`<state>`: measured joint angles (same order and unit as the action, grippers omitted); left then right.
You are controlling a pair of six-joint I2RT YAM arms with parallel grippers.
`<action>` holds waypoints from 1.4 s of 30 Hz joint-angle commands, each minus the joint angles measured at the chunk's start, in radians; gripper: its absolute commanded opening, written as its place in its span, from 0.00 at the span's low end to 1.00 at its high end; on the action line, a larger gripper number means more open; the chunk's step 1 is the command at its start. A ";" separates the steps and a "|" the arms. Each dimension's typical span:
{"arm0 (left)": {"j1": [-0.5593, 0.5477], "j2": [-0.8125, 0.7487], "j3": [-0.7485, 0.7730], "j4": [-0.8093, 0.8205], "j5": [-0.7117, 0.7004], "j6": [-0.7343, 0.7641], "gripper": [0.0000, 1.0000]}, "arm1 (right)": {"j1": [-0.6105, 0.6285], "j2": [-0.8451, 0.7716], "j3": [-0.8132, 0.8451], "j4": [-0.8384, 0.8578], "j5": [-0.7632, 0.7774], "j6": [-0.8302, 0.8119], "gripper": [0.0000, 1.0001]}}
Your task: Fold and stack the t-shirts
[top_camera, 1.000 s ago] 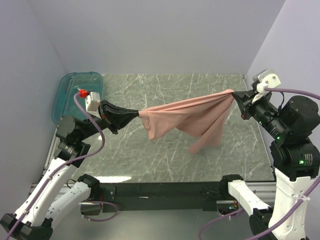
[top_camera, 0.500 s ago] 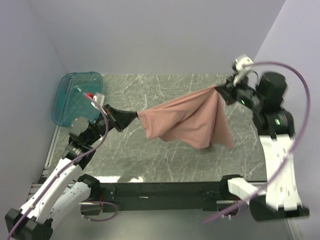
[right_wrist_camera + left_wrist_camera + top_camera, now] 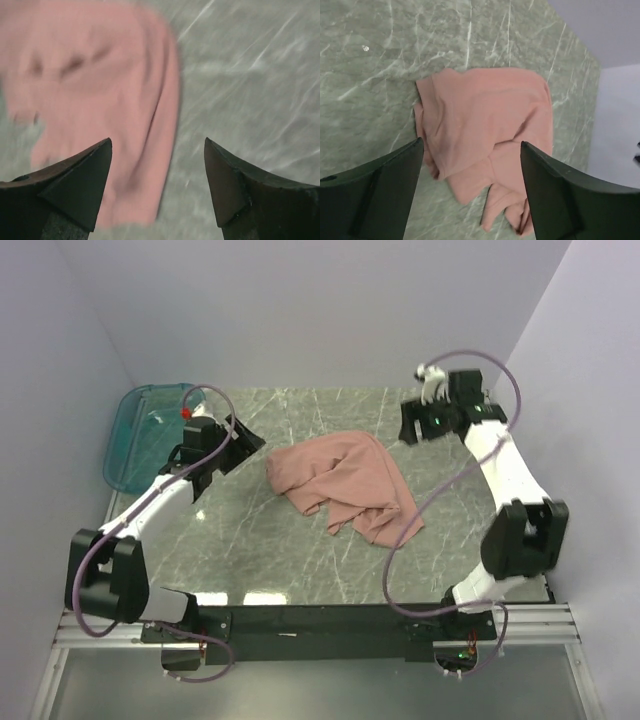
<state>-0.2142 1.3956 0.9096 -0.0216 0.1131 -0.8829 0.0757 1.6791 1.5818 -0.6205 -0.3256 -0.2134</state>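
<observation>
Folding looked not yet begun: the pink t-shirt [image 3: 340,480] lay crumpled (no neat fold anywhere) on the tabletop [image 3: 300,560] between the left jaws and right jaws, both spread wide and empty.

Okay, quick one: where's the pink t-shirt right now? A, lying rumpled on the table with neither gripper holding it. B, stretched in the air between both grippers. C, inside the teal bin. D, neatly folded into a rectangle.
A: the t-shirt lies in a rumpled heap on the table, and the wrist views show the left gripper and the right gripper open above it, gripping nothing.
</observation>
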 commanded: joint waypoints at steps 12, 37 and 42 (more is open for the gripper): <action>-0.339 -0.050 -0.043 -0.178 0.004 0.305 0.64 | 0.002 -0.418 -0.654 0.004 -0.352 -0.190 0.74; -0.559 0.419 0.183 -0.178 -0.403 0.268 0.14 | 0.179 -0.256 -0.669 0.004 -0.150 -0.152 0.70; -0.586 0.316 0.132 -0.144 -0.446 0.306 0.00 | 0.205 -0.271 -0.692 0.053 -0.001 -0.142 0.69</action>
<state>-0.7815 1.8011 1.0592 -0.1989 -0.2893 -0.6083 0.2665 1.4239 0.8948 -0.6197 -0.4423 -0.3706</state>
